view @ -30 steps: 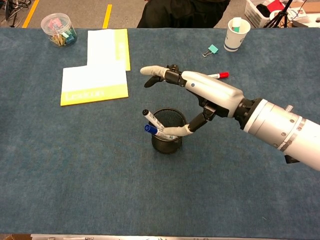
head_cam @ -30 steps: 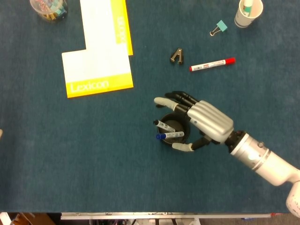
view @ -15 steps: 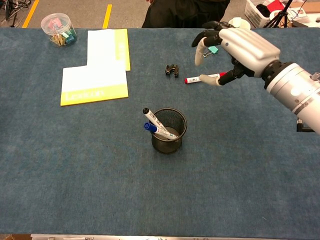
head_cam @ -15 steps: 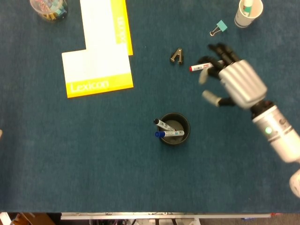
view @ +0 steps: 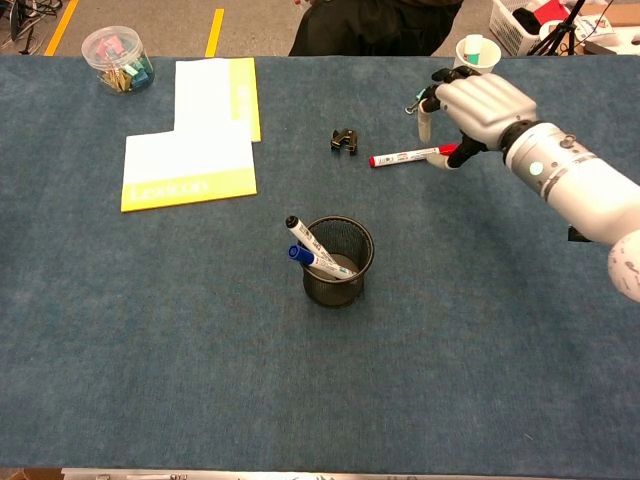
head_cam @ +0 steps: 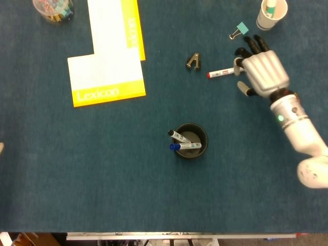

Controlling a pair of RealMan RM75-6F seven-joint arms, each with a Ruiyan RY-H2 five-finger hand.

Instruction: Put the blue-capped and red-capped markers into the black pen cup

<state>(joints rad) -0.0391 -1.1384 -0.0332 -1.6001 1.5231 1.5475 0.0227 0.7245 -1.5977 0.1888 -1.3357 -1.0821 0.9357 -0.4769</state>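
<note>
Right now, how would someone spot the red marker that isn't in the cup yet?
Find the paper cup at the table's far right corner. Toward the table's middle from it, the right hand covers one end of the red marker, lying flat. It is the only marker outside the black cup.

The yellow and white booklet (head_cam: 106, 56), lying at ten o'clock from the black pen cup (head_cam: 192, 141), reads "Lexicon" in white letters.
</note>
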